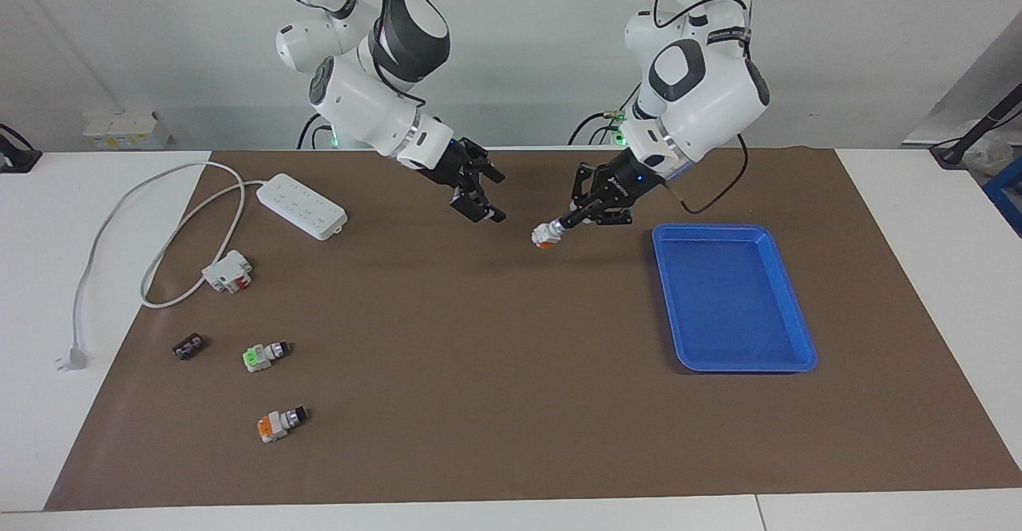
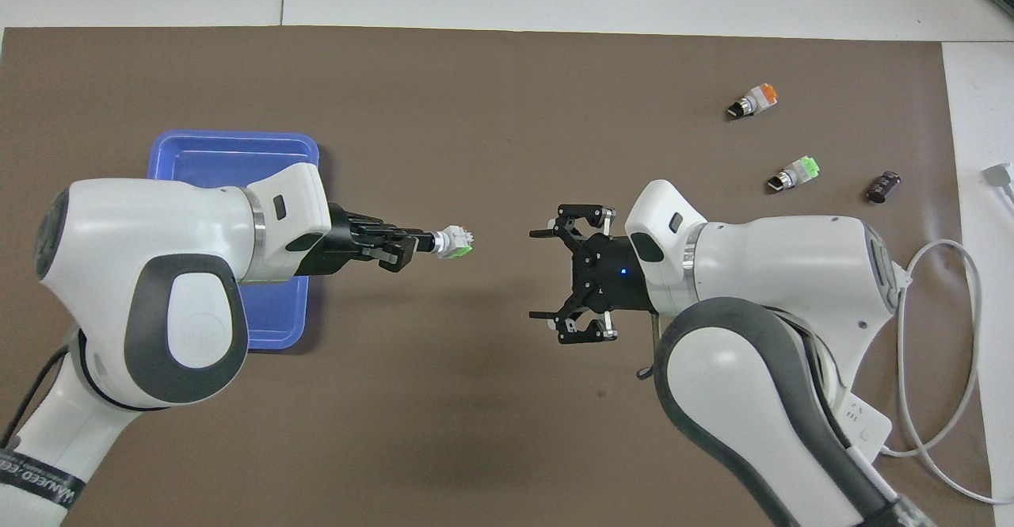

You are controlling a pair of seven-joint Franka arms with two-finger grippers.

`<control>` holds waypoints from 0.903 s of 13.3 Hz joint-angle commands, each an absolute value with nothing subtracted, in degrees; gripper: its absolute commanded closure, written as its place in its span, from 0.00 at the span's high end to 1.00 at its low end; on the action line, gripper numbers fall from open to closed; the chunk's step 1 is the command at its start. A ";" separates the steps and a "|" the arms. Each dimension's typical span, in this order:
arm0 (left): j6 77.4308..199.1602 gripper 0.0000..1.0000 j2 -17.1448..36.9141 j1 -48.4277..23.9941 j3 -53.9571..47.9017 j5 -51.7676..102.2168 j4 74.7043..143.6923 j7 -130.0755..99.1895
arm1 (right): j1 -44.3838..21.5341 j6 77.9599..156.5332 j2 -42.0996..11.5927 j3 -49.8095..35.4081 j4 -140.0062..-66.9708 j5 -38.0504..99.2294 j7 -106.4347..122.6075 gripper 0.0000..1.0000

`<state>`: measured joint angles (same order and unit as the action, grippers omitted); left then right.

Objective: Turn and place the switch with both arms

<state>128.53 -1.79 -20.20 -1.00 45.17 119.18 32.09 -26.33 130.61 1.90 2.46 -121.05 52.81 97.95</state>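
Black fingers apart, the right hand [image 1: 481, 212] hung empty at upper centre of the frame. Beside it, the left hand [image 1: 563, 224] clamped the switch [image 1: 544, 235] over the desk [image 1: 479, 371]. We judged it best carried level to the blue tray [image 1: 665, 232], then lowered before release.

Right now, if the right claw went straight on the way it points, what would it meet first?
Probably the switch held in the left claw. The open right claw faces it across a gap over the mat. Heights may differ slightly, so it could pass just beside it.
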 commanded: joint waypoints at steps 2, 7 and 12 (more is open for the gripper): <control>127.53 0.00 -1.76 -13.55 -1.41 33.61 119.53 29.45 | -20.58 129.90 3.08 2.37 -119.55 43.72 95.81 1.00; 123.85 0.00 -1.84 -3.45 -1.41 11.82 120.14 28.21 | -14.08 126.23 2.55 2.37 -111.64 23.67 87.73 1.00; 124.10 0.00 -3.34 4.04 -1.41 3.61 126.11 28.30 | -5.90 117.60 2.63 2.37 -104.95 19.16 66.86 1.00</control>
<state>124.09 -1.36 2.10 -0.66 5.93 122.71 29.13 -8.17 119.62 2.83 2.97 -107.07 20.79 75.99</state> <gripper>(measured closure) 0.903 0.000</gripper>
